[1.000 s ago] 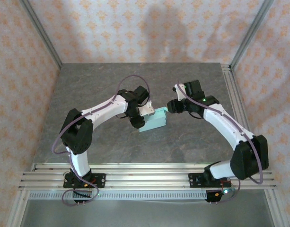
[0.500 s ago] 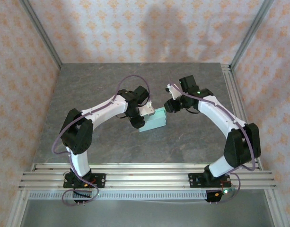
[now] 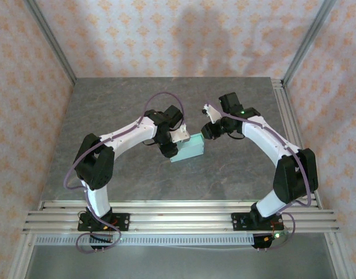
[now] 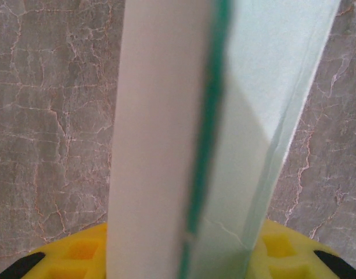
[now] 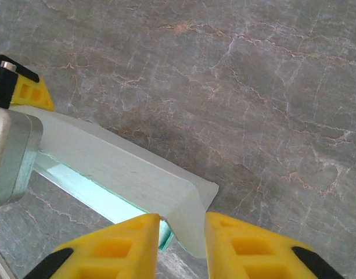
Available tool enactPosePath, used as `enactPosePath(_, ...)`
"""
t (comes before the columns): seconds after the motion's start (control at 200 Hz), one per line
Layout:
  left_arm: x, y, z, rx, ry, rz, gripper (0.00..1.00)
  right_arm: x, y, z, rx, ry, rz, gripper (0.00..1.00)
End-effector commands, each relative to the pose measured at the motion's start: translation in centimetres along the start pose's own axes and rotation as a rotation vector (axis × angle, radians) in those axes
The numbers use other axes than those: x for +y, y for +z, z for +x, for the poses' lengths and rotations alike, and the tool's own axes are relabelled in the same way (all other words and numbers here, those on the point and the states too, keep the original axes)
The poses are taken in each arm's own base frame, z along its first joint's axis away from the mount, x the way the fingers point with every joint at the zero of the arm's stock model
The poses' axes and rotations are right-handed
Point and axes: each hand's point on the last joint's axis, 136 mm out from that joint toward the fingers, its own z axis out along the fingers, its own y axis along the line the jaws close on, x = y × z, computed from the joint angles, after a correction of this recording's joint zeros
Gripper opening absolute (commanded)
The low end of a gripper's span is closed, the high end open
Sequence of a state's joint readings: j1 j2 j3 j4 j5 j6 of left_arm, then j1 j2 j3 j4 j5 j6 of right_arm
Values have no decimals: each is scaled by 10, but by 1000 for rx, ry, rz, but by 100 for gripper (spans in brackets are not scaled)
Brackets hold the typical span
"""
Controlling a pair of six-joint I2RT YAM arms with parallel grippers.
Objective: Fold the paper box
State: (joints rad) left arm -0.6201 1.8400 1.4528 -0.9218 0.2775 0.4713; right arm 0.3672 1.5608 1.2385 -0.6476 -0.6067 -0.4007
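- Top view: the paper box [image 3: 188,148] lies mid-worktop [image 3: 108,104], skewed and mostly formed into a small box. The left gripper [image 3: 170,150] is at its left end, the right gripper [image 3: 208,131] at its far right corner. There is bare stone all round, and the frame rail [image 3: 284,110] on the right is partly hidden by the right arm's elbow.
- Left wrist view: the jaws are clamped on the box, a card wall [image 4: 166,145] running up between the yellow fingers [image 4: 79,258]. This looks like the anchoring arm.
- Right wrist view: a loose end flap [image 5: 192,203] pokes between that gripper's own fingers [image 5: 117,244]. The jaws are narrow, but I can't tell whether they pinch the flap or only straddle it.
- Step, my read: closing the end flap.
- Next move needs a sure pinch, then a swing toward the open end and a tuck while the left arm holds steady.
- The flap edge is thin and likely to crease if pushed off-line.
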Motion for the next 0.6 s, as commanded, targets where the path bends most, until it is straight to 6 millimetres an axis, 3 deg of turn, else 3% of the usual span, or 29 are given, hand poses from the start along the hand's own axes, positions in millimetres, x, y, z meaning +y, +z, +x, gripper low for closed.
enactPosePath(0.0,-4,9,13,77,5,24,39,1,-3,8,25,-25,4,29)
enactPosePath(0.425,-8,7,16,86,-10,65,38,1,-6,-4,-105,-79,-11,29)
enactPosePath(0.596,-9,7,17,93,-9,76,37,3,-8,-6,-142,-113,-34,34)
